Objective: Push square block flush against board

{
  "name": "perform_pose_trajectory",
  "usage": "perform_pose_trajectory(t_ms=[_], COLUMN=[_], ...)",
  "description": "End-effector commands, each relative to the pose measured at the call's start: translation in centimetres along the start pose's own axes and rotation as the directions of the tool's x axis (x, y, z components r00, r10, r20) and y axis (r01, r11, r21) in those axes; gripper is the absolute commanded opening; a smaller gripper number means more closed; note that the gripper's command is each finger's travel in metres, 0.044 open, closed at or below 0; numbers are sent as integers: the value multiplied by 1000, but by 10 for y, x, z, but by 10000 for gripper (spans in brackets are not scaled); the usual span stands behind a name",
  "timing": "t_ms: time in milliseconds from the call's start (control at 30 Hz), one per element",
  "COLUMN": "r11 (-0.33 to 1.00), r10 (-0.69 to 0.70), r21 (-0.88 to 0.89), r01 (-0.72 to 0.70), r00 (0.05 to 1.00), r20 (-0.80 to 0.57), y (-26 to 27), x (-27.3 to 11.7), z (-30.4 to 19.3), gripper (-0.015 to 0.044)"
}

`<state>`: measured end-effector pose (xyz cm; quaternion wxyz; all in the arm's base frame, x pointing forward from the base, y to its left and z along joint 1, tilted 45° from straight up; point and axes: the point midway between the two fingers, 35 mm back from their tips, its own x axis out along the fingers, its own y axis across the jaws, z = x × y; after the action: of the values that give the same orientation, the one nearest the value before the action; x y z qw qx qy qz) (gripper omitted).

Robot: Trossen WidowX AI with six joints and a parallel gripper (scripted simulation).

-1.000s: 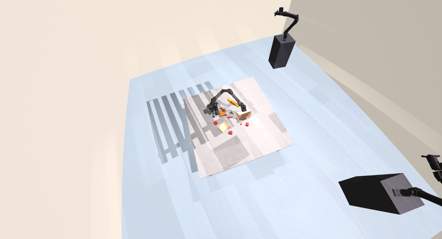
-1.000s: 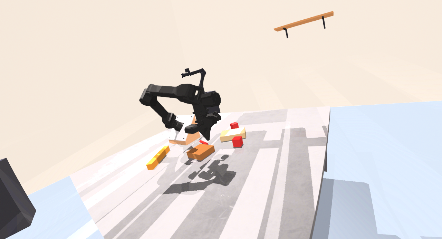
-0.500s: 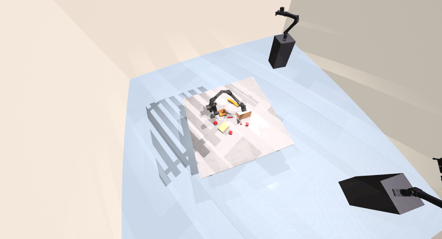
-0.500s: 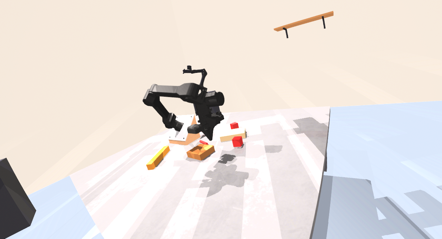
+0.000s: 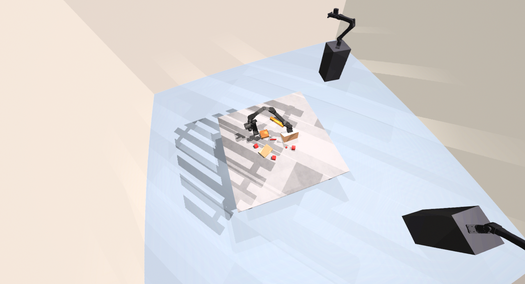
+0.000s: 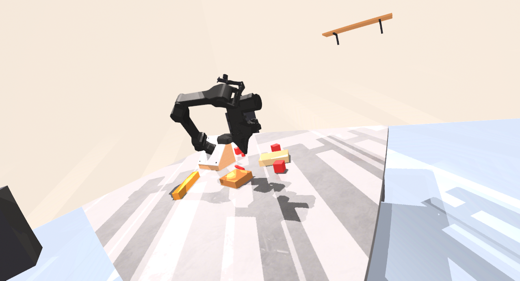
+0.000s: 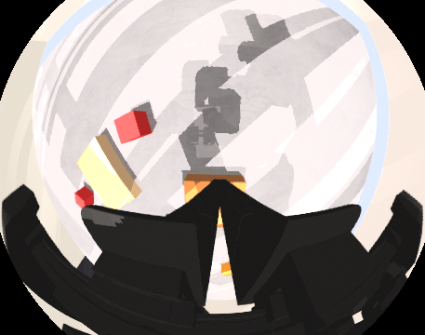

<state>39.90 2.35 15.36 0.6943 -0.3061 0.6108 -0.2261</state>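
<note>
The square block [image 5: 264, 133] [image 6: 236, 178] [image 7: 192, 188] is orange and lies flat on the table. The long, narrow orange board [image 5: 276, 121] [image 6: 185, 186] [image 7: 226, 268] lies flat nearer the arm, apart from the block with a gap between them. My gripper [image 5: 256, 134] [image 6: 245, 152] [image 7: 219, 181] is shut and empty and points down. Its tips are above the table near the block; in the wrist view they cover the middle of the block. The wrist view shows only a small piece of the board between the fingers.
A pale yellow slab [image 5: 265, 150] [image 6: 274, 157] [image 7: 102, 174] lies between two red cubes [image 5: 255, 146] [image 5: 273, 157]. A red rod [image 5: 272, 139] [image 6: 239, 167] lies near the block. Another red cube [image 5: 293, 147] is near the wedge-shaped arm base [image 5: 290, 136] [image 6: 228, 156].
</note>
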Motion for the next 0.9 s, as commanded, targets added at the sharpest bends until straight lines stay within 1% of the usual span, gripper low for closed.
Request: perform_pose_trajectory(t_ms=[0,733,800,867], r11=[1000,1000,1000,999], r10=[3,3,1,3], r21=[6,6,-11,-50], r01=[-3,-3,-1,-3], r00=[1000,1000,1000,1000], r20=[-3,-3,0,0], y=[-1,-1,10,41], x=[0,0,5,21], z=[0,0,2,5], gripper=[0,0,0,0])
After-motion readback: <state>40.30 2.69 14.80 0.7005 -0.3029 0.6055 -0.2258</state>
